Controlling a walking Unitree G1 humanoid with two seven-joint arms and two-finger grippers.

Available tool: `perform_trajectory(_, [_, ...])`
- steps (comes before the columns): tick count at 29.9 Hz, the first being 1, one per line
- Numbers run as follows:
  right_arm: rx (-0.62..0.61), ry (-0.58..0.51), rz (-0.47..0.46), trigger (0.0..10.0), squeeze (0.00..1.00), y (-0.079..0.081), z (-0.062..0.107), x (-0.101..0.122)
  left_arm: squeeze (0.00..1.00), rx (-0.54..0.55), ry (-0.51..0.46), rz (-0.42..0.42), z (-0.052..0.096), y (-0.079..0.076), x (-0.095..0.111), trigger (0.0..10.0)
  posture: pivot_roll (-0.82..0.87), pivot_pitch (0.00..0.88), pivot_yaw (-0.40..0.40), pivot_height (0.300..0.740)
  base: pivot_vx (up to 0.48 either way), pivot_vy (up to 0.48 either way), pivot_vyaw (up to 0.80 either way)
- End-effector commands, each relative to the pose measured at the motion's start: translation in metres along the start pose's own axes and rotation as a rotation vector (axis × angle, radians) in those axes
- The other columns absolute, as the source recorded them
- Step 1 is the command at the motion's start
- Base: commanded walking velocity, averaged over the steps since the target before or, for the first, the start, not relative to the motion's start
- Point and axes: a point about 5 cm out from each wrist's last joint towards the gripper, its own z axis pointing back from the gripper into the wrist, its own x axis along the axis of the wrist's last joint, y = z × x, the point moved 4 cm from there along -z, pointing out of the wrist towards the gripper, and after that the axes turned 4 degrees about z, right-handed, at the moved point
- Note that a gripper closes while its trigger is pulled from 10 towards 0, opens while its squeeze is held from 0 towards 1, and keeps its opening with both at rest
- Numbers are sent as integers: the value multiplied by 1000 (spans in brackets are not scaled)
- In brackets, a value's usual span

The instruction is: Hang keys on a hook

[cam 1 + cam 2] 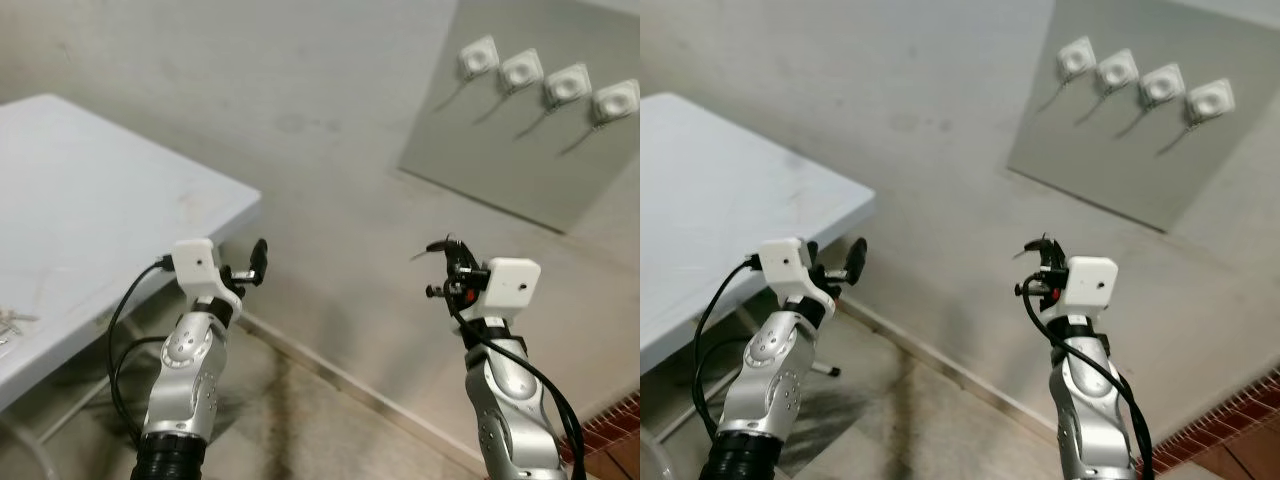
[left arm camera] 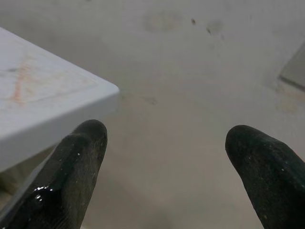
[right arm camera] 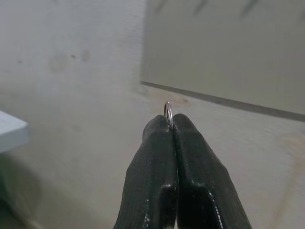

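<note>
The right end effector [image 3: 170, 125] is held up in front of the robot with its two black fingers pressed tight together, and a thin metal key ring [image 3: 168, 113] pokes out from between the tips, so the keys are in its grip (the keys themselves cannot be made out). The carrying step looks to be in hand, with the hanging not yet done. The left end effector [image 1: 256, 262] is up too, with its fingers spread wide and nothing in them, just beside the corner of the white tabletop [image 1: 90, 200] on the robot's left. Some small bits [image 1: 12, 324] lie near the tabletop's close edge, too small to tell what they are. Farther off, up on the wall, is a gray board [image 1: 520, 150] with a row of four white hooks [image 1: 548, 85]. The hooks are well apart from the ring and higher. Next, I think, the right arm must reach up and forward and slip the ring over one hook. Nothing seems to stand between them.
</note>
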Motion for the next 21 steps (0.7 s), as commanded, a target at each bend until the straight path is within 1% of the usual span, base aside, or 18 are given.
perform_trajectory(1, [-16,-8,8,10000,0,-5,0,4,0,-5,2,-10,0,-3,1,10000,43,56,-97,740,0,0,-763])
perform_trajectory(7, [-22,-3,10,10000,0,-6,0,4,0,2,18,3,1,-3,-2,10000,42,59,-99,740,0,0,-756])
perform_trajectory(14, [-23,4,8,10000,0,-4,1,3,0,0,34,-3,2,-5,-4,10000,41,56,-97,740,0,0,-751])
perform_trajectory(21, [-32,8,16,10000,0,-5,1,2,0,-11,50,-9,2,-11,-6,10000,42,54,-98,740,0,0,-740])
